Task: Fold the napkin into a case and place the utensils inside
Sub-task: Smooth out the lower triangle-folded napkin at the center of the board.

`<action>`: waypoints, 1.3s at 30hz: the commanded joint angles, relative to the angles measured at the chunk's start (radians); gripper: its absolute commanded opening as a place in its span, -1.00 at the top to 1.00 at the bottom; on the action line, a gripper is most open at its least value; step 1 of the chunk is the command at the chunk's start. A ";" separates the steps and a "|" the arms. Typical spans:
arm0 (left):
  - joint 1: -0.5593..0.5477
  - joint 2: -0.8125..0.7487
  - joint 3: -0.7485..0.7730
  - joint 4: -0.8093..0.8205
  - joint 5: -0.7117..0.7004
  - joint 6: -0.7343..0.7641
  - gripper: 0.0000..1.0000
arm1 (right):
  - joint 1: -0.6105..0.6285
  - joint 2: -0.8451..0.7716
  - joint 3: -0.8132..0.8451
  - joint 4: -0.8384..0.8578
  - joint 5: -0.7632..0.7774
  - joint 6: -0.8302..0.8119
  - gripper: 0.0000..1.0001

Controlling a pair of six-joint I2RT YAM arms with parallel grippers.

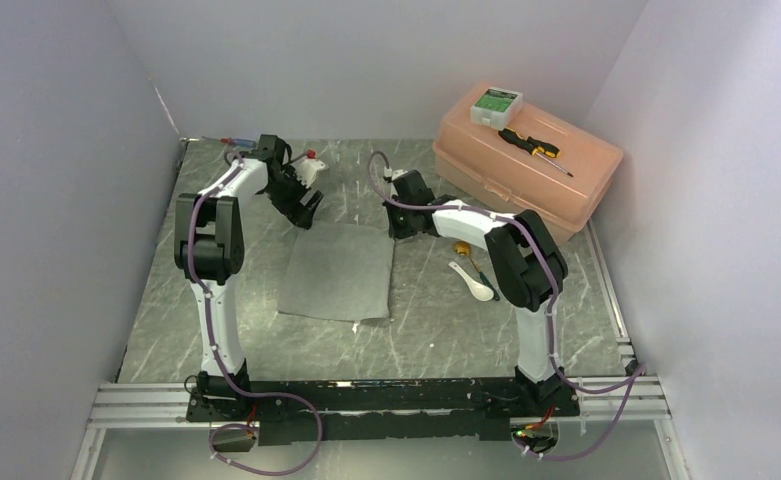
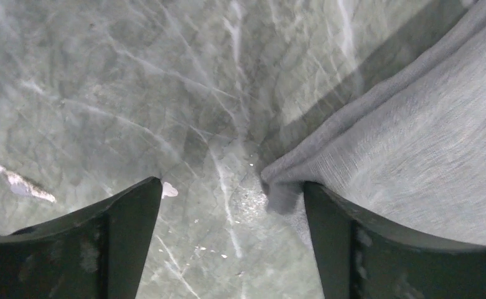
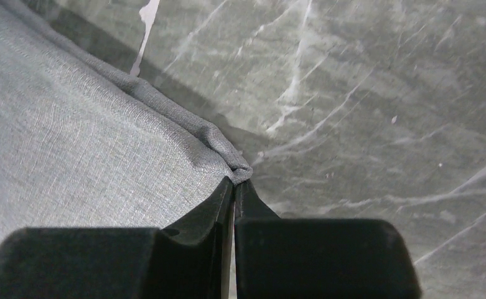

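Jaws pressed together on right gripper [image 3: 234, 185], pinching napkin [image 1: 336, 272] far-right corner; left gripper [image 2: 231, 187] spread wide at far-left corner. Soft grey woven square on marbled table [image 1: 426, 335]. White spoon [image 1: 476, 284], gold spoon [image 1: 462, 249] right of napkin.

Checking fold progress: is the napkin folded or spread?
Spread: the napkin lies as one flat sheet; only its far right corner is pinched in the shut right gripper, left gripper open at the other.

No text, number or brand can be read anywhere. The small white box [image 1: 496, 104] on top of the pink case [image 1: 566, 172] carries a green printed panel — its markings too small to make out.
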 commanded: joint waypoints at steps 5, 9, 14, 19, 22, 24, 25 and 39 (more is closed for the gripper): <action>0.004 -0.105 0.201 -0.174 0.044 -0.043 -0.89 | -0.007 0.068 0.077 0.018 0.055 -0.030 0.55; 0.004 -0.140 0.240 -0.243 0.062 -0.041 -0.89 | -0.006 0.031 0.050 0.013 0.094 -0.026 -0.38; 0.004 -0.195 0.146 -0.212 0.019 -0.030 -0.89 | -0.005 -0.173 -0.048 0.035 0.165 -0.013 -0.41; 0.003 -0.223 0.071 -0.184 0.062 -0.030 -0.89 | 0.044 -0.382 -0.238 0.143 -0.120 0.057 0.59; -0.001 -0.203 0.056 -0.196 0.138 -0.037 -0.89 | 0.074 -0.436 -0.381 0.290 -0.397 0.114 0.80; -0.004 -0.190 0.045 -0.193 0.179 -0.038 -0.89 | 0.080 -0.439 -0.473 0.391 -0.558 0.155 0.83; -0.005 -0.188 0.036 -0.187 0.198 -0.031 -0.89 | 0.080 -0.438 -0.533 0.457 -0.620 0.185 0.82; -0.009 -0.050 -0.009 -0.069 0.135 0.002 -0.89 | 0.044 -0.212 -0.605 0.475 -0.696 0.177 0.84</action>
